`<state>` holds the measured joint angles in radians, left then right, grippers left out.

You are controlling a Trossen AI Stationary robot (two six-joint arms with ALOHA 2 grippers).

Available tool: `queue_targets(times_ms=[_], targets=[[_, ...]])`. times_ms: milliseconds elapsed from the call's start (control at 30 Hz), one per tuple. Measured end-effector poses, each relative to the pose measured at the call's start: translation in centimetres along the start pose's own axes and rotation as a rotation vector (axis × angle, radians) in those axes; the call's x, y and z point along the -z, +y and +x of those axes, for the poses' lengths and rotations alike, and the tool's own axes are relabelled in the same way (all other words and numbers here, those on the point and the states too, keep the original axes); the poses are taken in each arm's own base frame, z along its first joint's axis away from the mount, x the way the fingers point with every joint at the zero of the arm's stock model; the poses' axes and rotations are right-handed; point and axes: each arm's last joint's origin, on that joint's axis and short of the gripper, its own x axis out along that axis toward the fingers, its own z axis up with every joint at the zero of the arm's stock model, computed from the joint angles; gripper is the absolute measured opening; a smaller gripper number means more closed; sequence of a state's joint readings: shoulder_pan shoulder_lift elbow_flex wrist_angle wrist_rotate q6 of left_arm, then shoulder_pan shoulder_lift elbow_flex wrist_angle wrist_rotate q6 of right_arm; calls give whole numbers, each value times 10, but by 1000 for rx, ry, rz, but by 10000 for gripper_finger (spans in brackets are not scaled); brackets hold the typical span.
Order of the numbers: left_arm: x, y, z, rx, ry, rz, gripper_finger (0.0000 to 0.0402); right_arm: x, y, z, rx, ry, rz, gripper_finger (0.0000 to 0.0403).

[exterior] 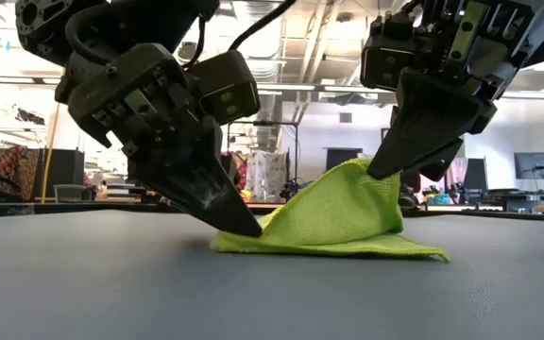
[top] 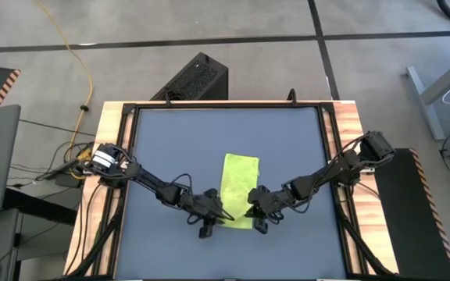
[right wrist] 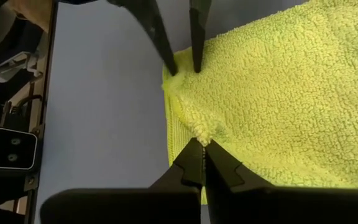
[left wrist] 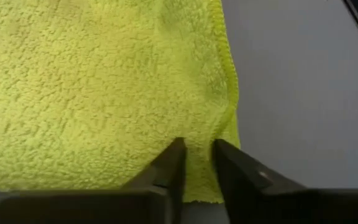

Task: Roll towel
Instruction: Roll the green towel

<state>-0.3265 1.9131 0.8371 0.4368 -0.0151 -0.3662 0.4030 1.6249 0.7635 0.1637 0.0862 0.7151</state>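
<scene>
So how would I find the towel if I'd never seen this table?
Look at the dark grey table. Near its middle, both grippers meet at the towel, a folded fuzzy rectangle. It is the only bright lime-green thing there.

The small lime yellow-green terry-cloth towel (top: 239, 190) lies near the middle of the dark grey tabletop (top: 170, 148) as a folded, narrow rectangle, its long axis running from the far side toward the near edge with a slight tilt. The far portion lies flat. At the near end, one corner is raised off the surface into a soft peak (exterior: 371, 175), while the adjacent near corner stays low against the tabletop.
</scene>
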Motion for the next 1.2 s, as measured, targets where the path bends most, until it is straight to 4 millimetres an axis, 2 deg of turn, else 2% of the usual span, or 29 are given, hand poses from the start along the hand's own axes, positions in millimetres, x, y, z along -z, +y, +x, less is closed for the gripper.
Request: queue_targets(times_ms=[100, 167, 300, 567, 800, 900, 1067, 1200], targets=[[0, 0, 0, 0, 0, 0, 17, 0, 0, 0, 0, 0, 3, 21], [-1, 1, 0, -1, -2, 1, 7, 0, 0, 0, 0, 0, 3, 21], [-4, 2, -3, -1, -19, 14, 1, 1, 2, 0, -5, 2, -1, 21], [-25, -3, -21, -48, -128, 75, 0, 7, 9, -1, 6, -17, -22, 21], [-23, -6, -23, -48, -101, 51, 0, 11, 11, -2, 28, -18, -34, 22], [-22, -10, -23, -47, -102, 42, 0, 16, 12, 3, 29, -7, -26, 22], [-20, -12, -23, -58, -99, 32, 0, 32, 10, 25, 26, 12, -17, 22], [-18, -15, -23, -56, -82, 28, 0, 35, 12, 32, 47, 4, -5, 20]])
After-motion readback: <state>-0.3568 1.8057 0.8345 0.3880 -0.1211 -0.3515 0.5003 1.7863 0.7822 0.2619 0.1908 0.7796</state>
